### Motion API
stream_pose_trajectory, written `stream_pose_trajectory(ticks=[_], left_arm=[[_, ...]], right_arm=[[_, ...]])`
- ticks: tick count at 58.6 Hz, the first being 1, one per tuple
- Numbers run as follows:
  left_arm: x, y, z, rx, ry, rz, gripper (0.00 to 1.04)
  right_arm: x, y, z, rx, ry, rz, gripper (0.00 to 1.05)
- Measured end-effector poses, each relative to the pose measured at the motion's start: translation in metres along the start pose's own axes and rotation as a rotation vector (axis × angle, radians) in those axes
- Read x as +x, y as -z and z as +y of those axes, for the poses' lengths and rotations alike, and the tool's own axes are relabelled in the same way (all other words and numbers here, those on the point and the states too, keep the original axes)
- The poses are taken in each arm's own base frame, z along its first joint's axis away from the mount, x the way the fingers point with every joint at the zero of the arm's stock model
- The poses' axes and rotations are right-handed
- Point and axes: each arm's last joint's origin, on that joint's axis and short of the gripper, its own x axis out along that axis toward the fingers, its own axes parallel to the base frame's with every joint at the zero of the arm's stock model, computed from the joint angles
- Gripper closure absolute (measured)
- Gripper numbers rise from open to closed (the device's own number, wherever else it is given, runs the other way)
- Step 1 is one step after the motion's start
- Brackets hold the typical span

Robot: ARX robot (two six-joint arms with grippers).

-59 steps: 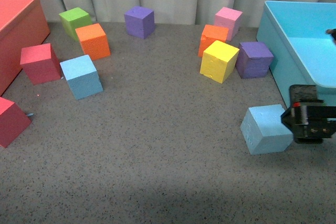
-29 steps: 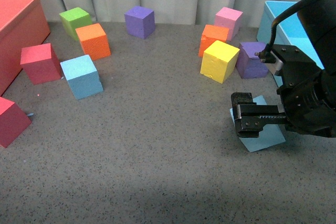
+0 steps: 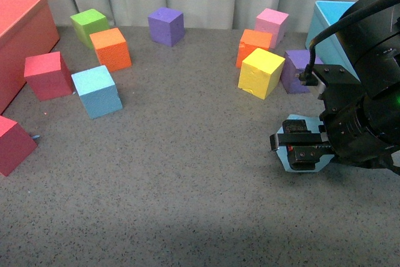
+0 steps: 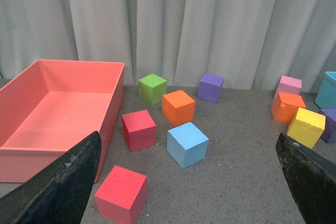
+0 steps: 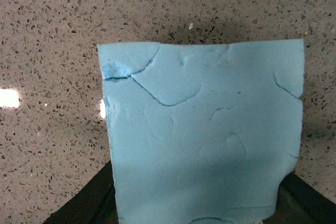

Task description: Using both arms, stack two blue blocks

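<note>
Right gripper is over the blue block at near right, its jaws flanking two opposite sides; whether they press it cannot be told. The foam face is creased and gouged at one corner. The turquoise bin stands near, farther back. The second blue block sits at left, just beside a red cube. Bare speckled grey bench lies between the blocks. Left gripper jaws are wide apart.

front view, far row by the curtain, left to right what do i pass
red bin → green cube → purple cube → pink cube → turquoise bin
</note>
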Motion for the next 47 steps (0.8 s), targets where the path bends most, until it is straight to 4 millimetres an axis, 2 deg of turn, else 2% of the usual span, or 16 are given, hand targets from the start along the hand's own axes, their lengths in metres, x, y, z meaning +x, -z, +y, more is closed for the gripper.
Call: stream_pose_trajectory(ticks=[11,26,35,39,47], left_arm=[[0.0,0.0,0.0,0.0,0.0,0.0,0.07],[0.0,0.0,0.0,0.0,0.0,0.0,0.07],[0.0,0.0,0.0,0.0,0.0,0.0,0.07],[0.0,0.0,0.0,0.0,0.0,0.0,0.07],[0.0,0.0,0.0,0.0,0.0,0.0,0.07]], right_arm=[[-0.004,-0.001,0.001,-0.004,-0.009,-0.016,0.58],[-0.029,-0.009,0.014,-0.052,-0.077,-0.087,0.63],[-0.032,-0.02,0.04,-0.133,-0.151,-0.096,0.65],[-0.026,-0.029,0.058,-0.176,-0.18,-0.094,0.66],[-0.015,-0.039,0.08,-0.208,-0.206,-0.076,0.66]])
